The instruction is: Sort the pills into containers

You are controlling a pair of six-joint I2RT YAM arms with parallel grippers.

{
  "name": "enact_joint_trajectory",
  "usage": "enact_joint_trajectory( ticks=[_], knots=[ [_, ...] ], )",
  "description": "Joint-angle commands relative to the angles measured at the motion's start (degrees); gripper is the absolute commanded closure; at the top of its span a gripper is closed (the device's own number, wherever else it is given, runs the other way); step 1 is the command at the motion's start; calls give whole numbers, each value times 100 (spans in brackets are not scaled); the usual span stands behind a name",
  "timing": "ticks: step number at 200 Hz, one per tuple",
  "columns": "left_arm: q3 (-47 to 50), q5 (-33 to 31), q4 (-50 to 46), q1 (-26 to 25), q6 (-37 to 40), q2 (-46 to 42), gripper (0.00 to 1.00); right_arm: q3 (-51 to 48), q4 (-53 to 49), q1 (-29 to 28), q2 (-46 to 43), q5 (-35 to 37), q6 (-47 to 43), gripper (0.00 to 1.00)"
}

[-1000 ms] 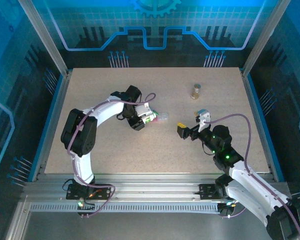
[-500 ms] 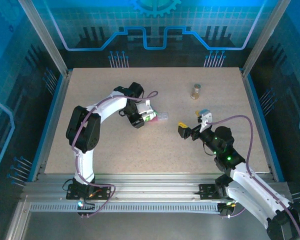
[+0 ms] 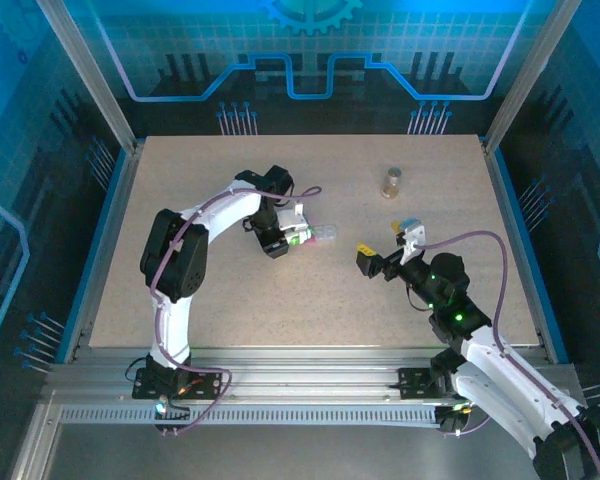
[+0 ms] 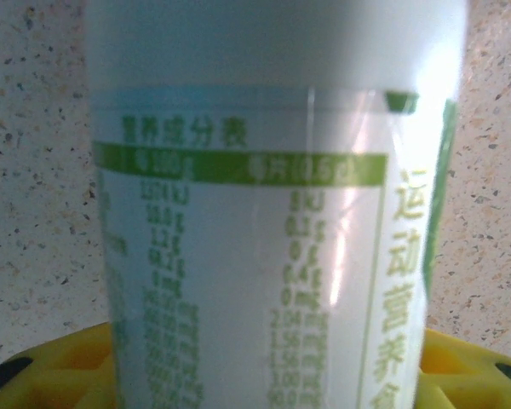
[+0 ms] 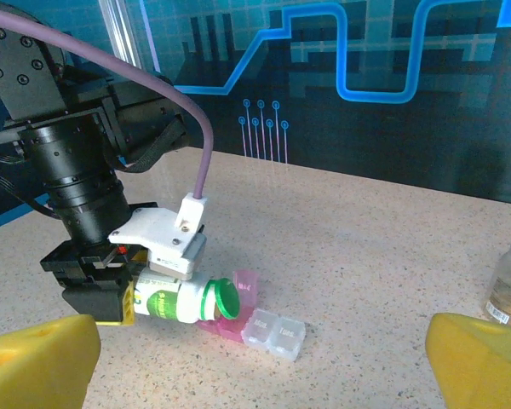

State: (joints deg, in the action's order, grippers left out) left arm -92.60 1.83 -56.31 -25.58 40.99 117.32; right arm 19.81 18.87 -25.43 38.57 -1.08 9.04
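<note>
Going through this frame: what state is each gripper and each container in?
left gripper: shut on the white bottle.
white bottle: held on its side, green-cap end at the pill box.
pill box: lying on the table, one pink lid up.
amber vial: upright, apart from both grippers.
right gripper: open, empty.

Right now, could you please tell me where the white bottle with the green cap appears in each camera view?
Top external: the white bottle lies left of centre, cap pointing right.
Left wrist: close up at centre frame, label facing the camera.
Right wrist: lower left, lying sideways, green cap to the right.
Shared landmark: the pill box just beyond the cap in the top and right wrist views.
</note>
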Motion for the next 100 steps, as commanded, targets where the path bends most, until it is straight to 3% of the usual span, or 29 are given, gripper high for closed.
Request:
enact_joint_trajectory(
  ticks=[1,65,100],
  knots=[
    [-247,-180,-265,-97,163,110,100,-3,59,60,-84,-50,72,1],
    [-708,-506,-552,-165,307,423,100,-57,182,65,-43,-58,115,1],
    [-822,-1041,-601,-310,516,491,100,-63,213,65,41,-50,99,1]
  ],
)
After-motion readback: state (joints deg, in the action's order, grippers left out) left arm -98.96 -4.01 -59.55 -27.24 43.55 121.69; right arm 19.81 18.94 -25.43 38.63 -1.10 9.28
